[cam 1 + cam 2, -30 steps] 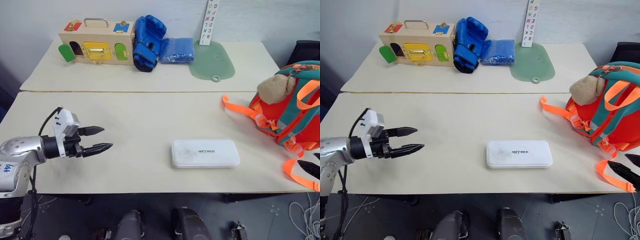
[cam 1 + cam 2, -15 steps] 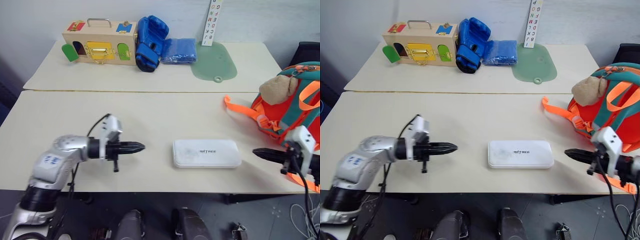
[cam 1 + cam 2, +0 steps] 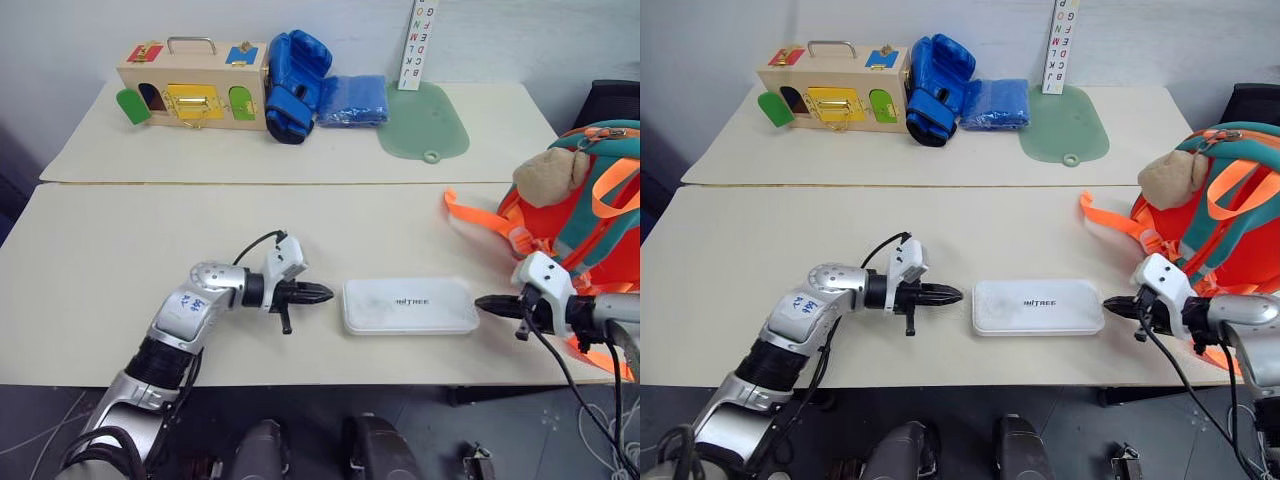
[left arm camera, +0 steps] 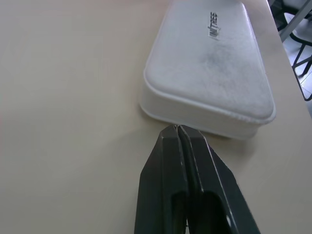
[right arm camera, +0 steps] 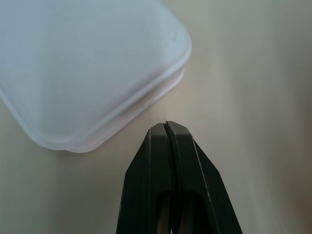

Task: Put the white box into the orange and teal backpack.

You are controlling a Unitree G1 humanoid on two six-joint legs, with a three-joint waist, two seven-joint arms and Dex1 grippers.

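White box [image 3: 410, 306]: flat rounded case, small dark lettering on lid, lying flat on the front table [image 3: 150, 250], lower centre of frame; a seam line runs around its side in the wrist views.
Left tool [image 3: 326, 295]: fingers pressed together, empty, tip just beside the box's left short end; contact cannot be told.
Right tool [image 3: 481, 303]: fingers together, empty, tip just beside the box's right short end, low over the table.
Backpack [image 3: 590, 225]: orange with teal trim, beige plush ball [image 3: 549, 176] on top, orange straps [image 3: 480, 222] trailing on the table; sits at right edge of frame, well apart from box; its opening is not readable from here.
Step judged: both closed tips seem set to squeeze the box between them from its ends.
Risk 1: smooth curved ends against narrow tips, so the box could pop out or pivot if the push is off-centre or uneven.
Risk 2: one tip leading would likely slide the box along the table instead of pinning it.
Risk 3: right arm is close to the loose straps, snag possible when carrying.
Risk 4: pack may tip or its mouth be too tight for a flat case.
Back table: wooden latch box [image 3: 195, 85], blue glove [image 3: 295, 72], green mat [image 3: 425, 120], not involved.
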